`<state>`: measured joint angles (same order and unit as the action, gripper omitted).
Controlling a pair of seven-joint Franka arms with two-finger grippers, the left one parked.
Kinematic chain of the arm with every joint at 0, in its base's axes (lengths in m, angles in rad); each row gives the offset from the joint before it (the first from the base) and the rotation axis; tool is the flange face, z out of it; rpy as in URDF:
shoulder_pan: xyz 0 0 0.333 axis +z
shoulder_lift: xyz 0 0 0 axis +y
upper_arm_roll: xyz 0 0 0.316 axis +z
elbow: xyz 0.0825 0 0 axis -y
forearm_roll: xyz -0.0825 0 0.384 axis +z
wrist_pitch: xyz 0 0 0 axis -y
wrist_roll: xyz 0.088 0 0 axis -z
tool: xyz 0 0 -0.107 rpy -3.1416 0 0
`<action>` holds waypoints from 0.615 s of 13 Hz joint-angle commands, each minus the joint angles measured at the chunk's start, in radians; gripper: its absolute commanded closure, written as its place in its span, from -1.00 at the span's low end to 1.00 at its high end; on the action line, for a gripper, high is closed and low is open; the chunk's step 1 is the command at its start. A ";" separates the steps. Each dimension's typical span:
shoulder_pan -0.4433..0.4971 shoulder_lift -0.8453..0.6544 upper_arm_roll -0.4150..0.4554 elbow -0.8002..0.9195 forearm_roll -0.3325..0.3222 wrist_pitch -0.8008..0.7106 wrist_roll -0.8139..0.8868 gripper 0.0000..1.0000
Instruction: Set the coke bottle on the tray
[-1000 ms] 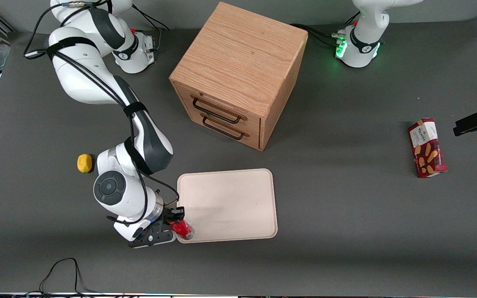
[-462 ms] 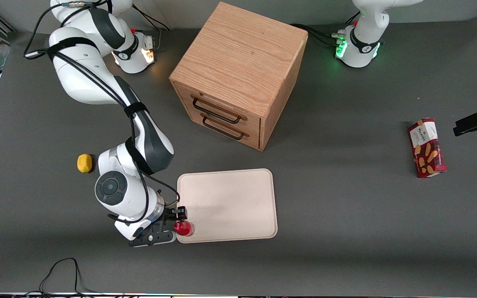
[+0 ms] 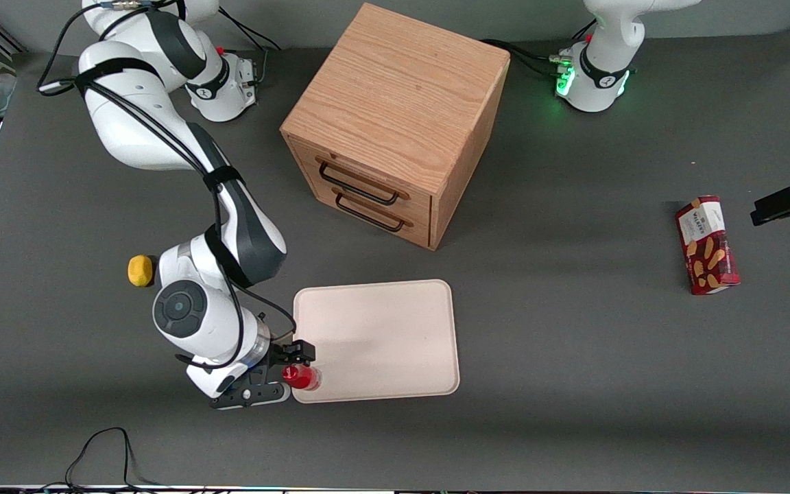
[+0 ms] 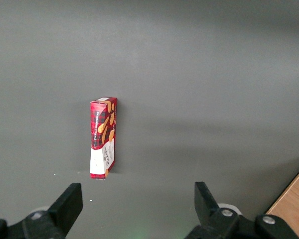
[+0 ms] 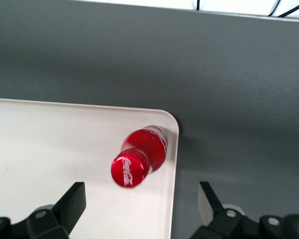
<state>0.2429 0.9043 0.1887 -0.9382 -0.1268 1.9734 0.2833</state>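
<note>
The coke bottle [image 3: 301,377] is small, glossy and red. It stands upright on the corner of the cream-white tray [image 3: 381,336] that is nearest the front camera and the working arm. My right gripper [image 3: 284,371] is open, beside and just above the bottle, at the tray's corner. In the right wrist view I look down on the red cap and body of the bottle [image 5: 139,159], which stands on the tray [image 5: 50,149] close to its rounded rim. The gripper [image 5: 141,204] has its fingers [image 5: 72,203] spread wide, clear of the bottle and touching nothing.
A wooden drawer cabinet [image 3: 395,123] stands farther from the front camera than the tray. A small yellow object [image 3: 139,270] lies beside the working arm. A red biscuit box [image 3: 707,244] lies toward the parked arm's end and shows in the left wrist view [image 4: 103,137].
One second ago the bottle lay tilted between the fingers at the tray corner. Now it stands upright on the tray, and the gripper has drawn back slightly from it.
</note>
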 commanded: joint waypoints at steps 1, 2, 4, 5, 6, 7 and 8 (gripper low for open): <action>-0.048 -0.259 -0.011 -0.296 -0.007 -0.005 0.016 -1.00; -0.060 -0.348 -0.012 -0.388 0.004 -0.008 0.017 -1.00; -0.074 -0.532 -0.063 -0.576 0.068 -0.015 0.017 -1.00; -0.074 -0.624 -0.096 -0.670 0.106 -0.016 0.017 -1.00; -0.073 -0.713 -0.132 -0.759 0.134 -0.016 0.016 -1.00; -0.071 -0.807 -0.165 -0.851 0.139 -0.016 -0.002 -1.00; -0.071 -0.894 -0.191 -0.934 0.141 -0.016 -0.024 -1.00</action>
<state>0.1663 0.2364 0.0463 -1.6091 -0.0138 1.9225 0.2796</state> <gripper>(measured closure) 0.000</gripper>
